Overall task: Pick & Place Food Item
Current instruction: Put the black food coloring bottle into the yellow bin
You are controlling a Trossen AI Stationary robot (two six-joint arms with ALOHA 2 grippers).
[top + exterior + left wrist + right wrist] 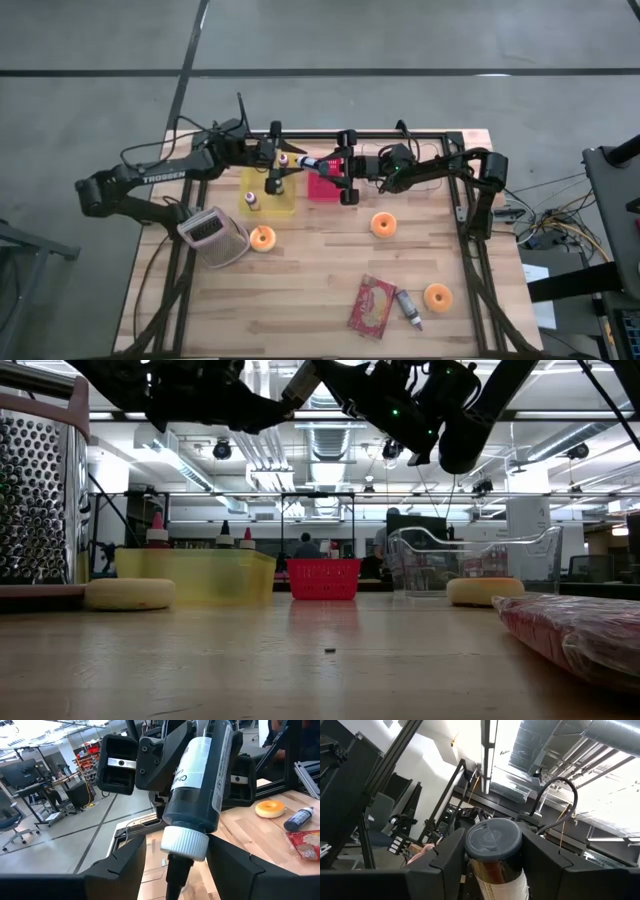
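Left side of the table (300,300): a metal box grater (212,237) stands near the left edge, with an orange-and-white donut (262,238) just beside it. Behind them sits a yellow bin (268,196) holding small bottles; a red basket (322,187) adjoins it.

Above the yellow bin and red basket, raised off the surface, the two grippers meet at one dark sauce bottle (308,162) with a white label and white ribbed cap. The left gripper (172,857) has its fingers apart, flanking the cap end. The right gripper (492,870) is clamped on the bottle body.

Centre and right: a second donut (382,225) lies alone, with bare wood on all sides. Toward the front edge lie a red snack packet (372,305), a small dark tube (408,306) just beside it, and a third donut (437,296).

The low view crops both arms at the top; a clear plastic container (470,560) appears plainly only there
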